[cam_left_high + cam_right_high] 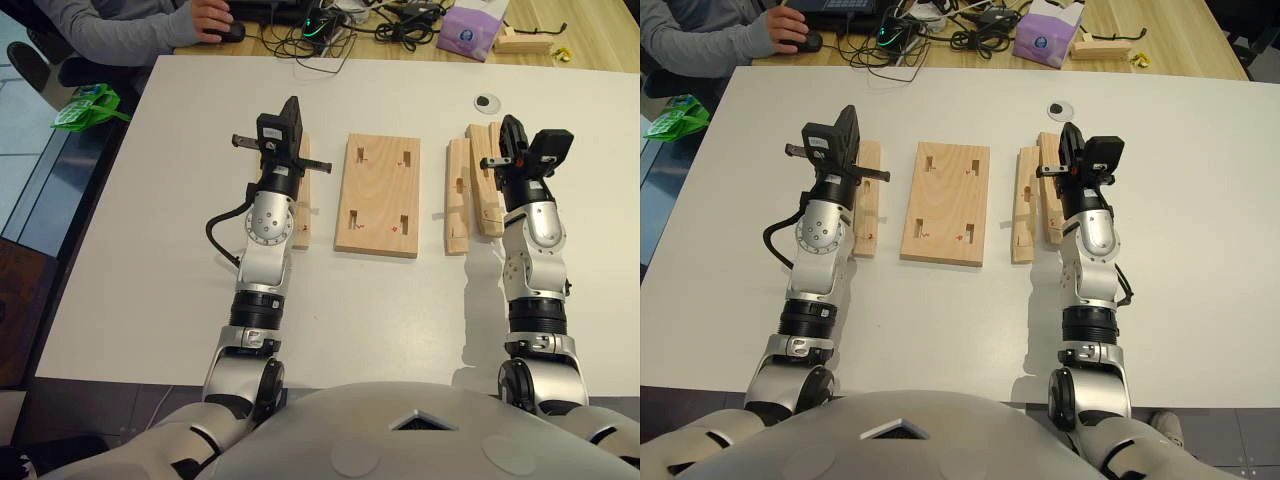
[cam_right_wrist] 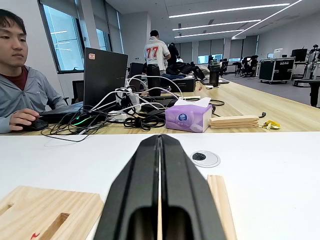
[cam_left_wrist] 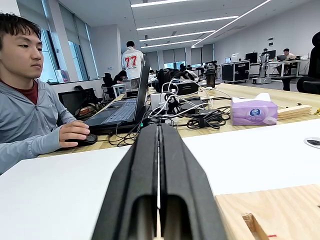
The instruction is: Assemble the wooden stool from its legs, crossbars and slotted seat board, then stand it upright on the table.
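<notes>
Wooden seat board [image 1: 378, 196]: lies flat in the middle of the white tabletop [image 1: 400, 330], between my two arms, with its four slots facing up.
Left-hand pieces [image 1: 871, 190]: pale stool parts lying flat just beside the board's left edge. My left arm covers much of them, so I cannot count them.
Right-hand pieces [image 1: 457, 205]: long notched stool parts lying side by side just beside the board's right edge, running away from me. My right arm partly covers the outer one.
Left pincer [image 1: 294, 104]: closed tight, with only a hairline seam between the fingers and nothing held. It points away from me over the far end of the left-hand pieces. It does not touch the wood.
Right pincer [image 1: 512, 122]: also closed tight and empty. It points away from me over the far end of the right-hand pieces, and it does not touch them.
Stool: not yet put together; every part lies flat and apart from the board.
Round disc [image 1: 486, 101]: small, on the tabletop near my right pincer's tip.
Far desk: a purple tissue box [image 1: 470, 30], a tangle of cables [image 1: 330, 25] and a wooden offcut [image 1: 525, 40].
</notes>
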You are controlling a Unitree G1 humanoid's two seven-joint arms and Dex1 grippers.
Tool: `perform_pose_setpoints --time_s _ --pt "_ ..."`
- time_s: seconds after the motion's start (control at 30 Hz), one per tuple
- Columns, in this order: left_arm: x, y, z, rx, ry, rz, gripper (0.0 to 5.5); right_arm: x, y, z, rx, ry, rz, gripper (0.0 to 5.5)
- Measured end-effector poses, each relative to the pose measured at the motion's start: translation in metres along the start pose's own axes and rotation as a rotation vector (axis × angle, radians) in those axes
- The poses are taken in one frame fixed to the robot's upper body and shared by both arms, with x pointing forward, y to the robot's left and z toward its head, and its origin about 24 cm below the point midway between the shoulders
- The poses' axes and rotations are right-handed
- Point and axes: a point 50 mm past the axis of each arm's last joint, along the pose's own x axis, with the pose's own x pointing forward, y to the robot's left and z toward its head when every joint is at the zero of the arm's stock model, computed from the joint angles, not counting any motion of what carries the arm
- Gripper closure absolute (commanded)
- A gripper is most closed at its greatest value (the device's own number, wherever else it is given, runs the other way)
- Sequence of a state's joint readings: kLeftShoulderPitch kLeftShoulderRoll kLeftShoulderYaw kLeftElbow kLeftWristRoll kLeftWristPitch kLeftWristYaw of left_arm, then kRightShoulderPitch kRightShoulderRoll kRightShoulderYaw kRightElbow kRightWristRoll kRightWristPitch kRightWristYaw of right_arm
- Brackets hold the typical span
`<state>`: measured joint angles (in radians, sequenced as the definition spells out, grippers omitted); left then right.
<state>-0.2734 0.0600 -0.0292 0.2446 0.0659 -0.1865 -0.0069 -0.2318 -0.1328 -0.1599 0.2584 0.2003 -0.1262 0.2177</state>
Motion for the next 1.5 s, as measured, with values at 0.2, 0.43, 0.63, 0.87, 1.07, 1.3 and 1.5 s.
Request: perform_pose_setpoints --time_s 0.2,0.43,0.63,0.87,1.07,1.3,1.5 --pt "0.004 -0.005 0.004 0.069 -0.014 -0.041 5.47 0.001 0.000 -0.002 -0.011 -0.006 -0.014 5.50" --pt "0.003 -0.003 0.001 0.073 0.011 -0.069 5.47 -0.001 0.002 -0.004 -0.006 -0.013 -0.037 5.50" --pt "0.005 0.017 -0.005 0.080 0.081 0.027 5.47 -0.002 -0.001 -0.007 -0.009 -0.009 -0.046 5.50" --pt "-0.020 0.032 -0.019 0.069 0.223 0.014 5.47 -0.009 -0.003 -0.010 -0.014 -0.001 -0.055 5.50" --pt "-0.042 0.058 -0.005 0.119 0.269 0.005 5.47 -0.017 -0.007 -0.012 -0.026 0.004 -0.086 5.50" --pt "-0.074 0.067 -0.027 -0.037 0.458 -0.022 5.47 -0.023 -0.011 -0.019 -0.029 0.029 -0.115 5.50" --pt "-0.053 0.069 -0.014 -0.015 0.368 0.029 5.47 -0.020 -0.013 -0.017 -0.034 0.026 -0.117 5.50"
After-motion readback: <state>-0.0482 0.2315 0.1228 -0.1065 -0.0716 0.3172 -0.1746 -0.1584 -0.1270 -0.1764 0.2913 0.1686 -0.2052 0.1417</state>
